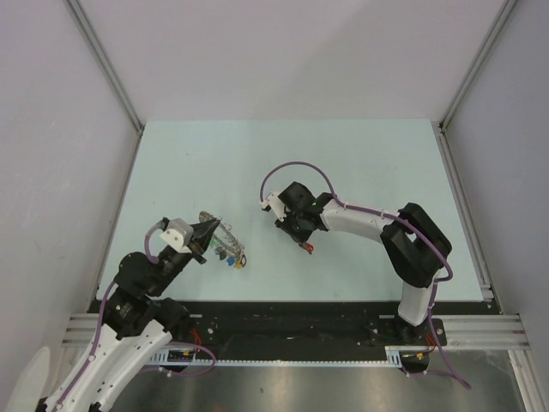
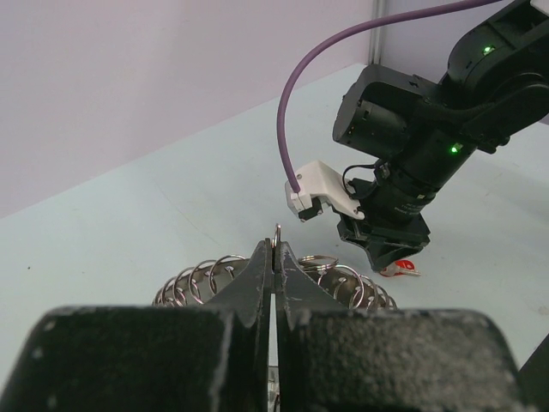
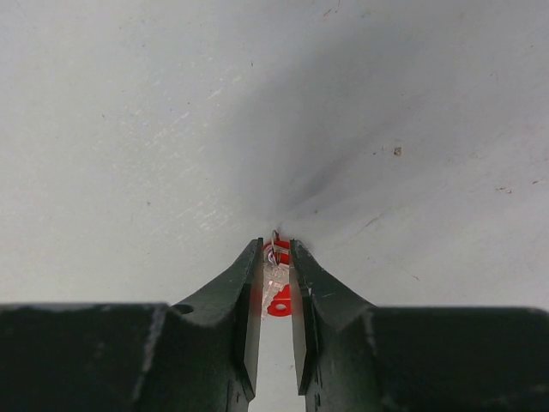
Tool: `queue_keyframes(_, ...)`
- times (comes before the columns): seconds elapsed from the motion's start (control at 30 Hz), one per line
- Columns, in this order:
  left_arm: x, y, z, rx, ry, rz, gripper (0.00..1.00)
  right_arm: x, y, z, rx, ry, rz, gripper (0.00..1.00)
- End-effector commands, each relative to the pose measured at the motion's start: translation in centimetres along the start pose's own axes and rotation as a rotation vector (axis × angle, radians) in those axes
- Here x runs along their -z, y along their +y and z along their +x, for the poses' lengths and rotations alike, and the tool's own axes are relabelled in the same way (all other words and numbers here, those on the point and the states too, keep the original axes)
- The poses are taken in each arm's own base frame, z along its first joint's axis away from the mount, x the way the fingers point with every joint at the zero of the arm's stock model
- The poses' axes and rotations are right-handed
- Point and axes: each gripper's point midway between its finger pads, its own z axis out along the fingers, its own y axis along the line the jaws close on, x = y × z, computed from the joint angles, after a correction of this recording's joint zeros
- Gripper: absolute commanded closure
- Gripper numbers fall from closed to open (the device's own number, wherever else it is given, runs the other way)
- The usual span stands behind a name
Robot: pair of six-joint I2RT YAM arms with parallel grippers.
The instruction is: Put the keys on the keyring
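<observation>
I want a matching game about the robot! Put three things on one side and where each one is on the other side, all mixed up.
Things:
1. small silver key with a red oval plastic tag
2. large grey metal keyring fringed with small keys
3. purple cable loop

Places:
A. arching above the right arm's wrist
B. pinched in the left arm's fingers
C. between the right arm's open fingers

Pairs: 1-C, 2-B, 3-A.

black-and-white arms (image 1: 356,221), purple cables (image 2: 292,112) (green LEDs (image 2: 452,149))
</observation>
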Motion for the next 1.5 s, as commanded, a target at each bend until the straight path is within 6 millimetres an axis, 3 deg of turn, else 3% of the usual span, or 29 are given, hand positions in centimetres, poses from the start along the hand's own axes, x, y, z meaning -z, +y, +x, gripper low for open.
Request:
queue_keyframes(0.0, -0.1, 0.1, -2.3, -0.016, -0.081, 0.000, 1.00, -0.1, -0.1, -0.1, -0.003, 0.003, 0.002, 0.78)
queue_keyframes(1.47, -0.3, -0.1, -2.1, -0.016, -0.073, 0.010, 0.99, -1.3, -0.6, 1.9, -0.034, 0.054, 0.017, 0.87)
